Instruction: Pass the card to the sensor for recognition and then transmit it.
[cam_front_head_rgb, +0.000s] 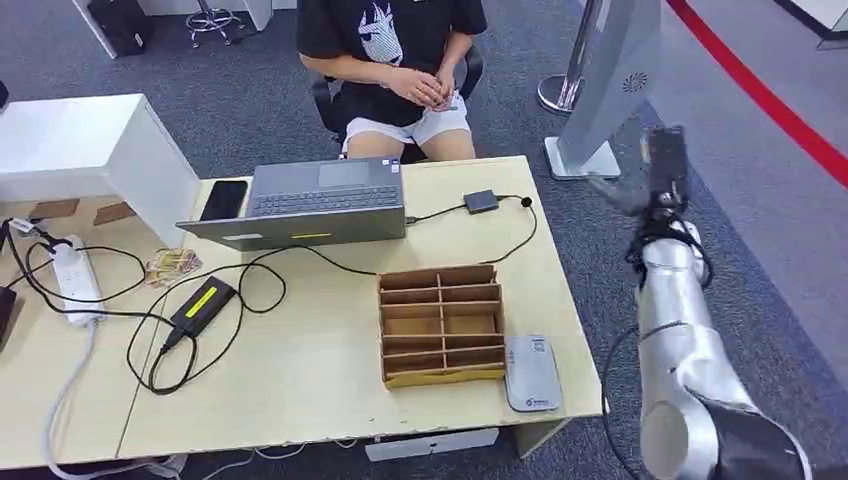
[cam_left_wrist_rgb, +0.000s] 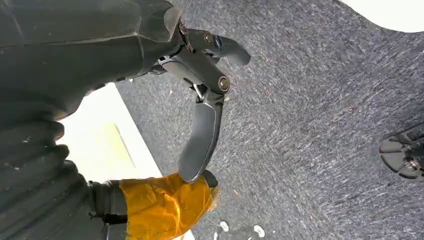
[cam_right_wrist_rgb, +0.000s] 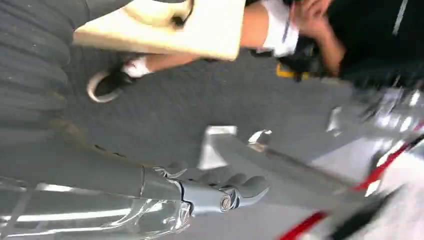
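The right hand (cam_front_head_rgb: 662, 170) is raised at the right of the head view, off the desk (cam_front_head_rgb: 330, 370) edge and over the carpet; whether anything is held cannot be told from the blurred pictures. The left hand (cam_left_wrist_rgb: 200, 100) is seen over carpet in its wrist view, fingers curled, nothing held. A card (cam_front_head_rgb: 447, 100) appears held in the hands of the seated person (cam_front_head_rgb: 395, 60) at top centre. A grey sensor (cam_front_head_rgb: 531, 372) lies at lower centre-right, beside the cardboard organizer (cam_front_head_rgb: 441, 325).

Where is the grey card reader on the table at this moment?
In the head view, the card reader lies flat near the table's front right corner, just right of the cardboard divider box, on the side nearest the robot's raised right arm.
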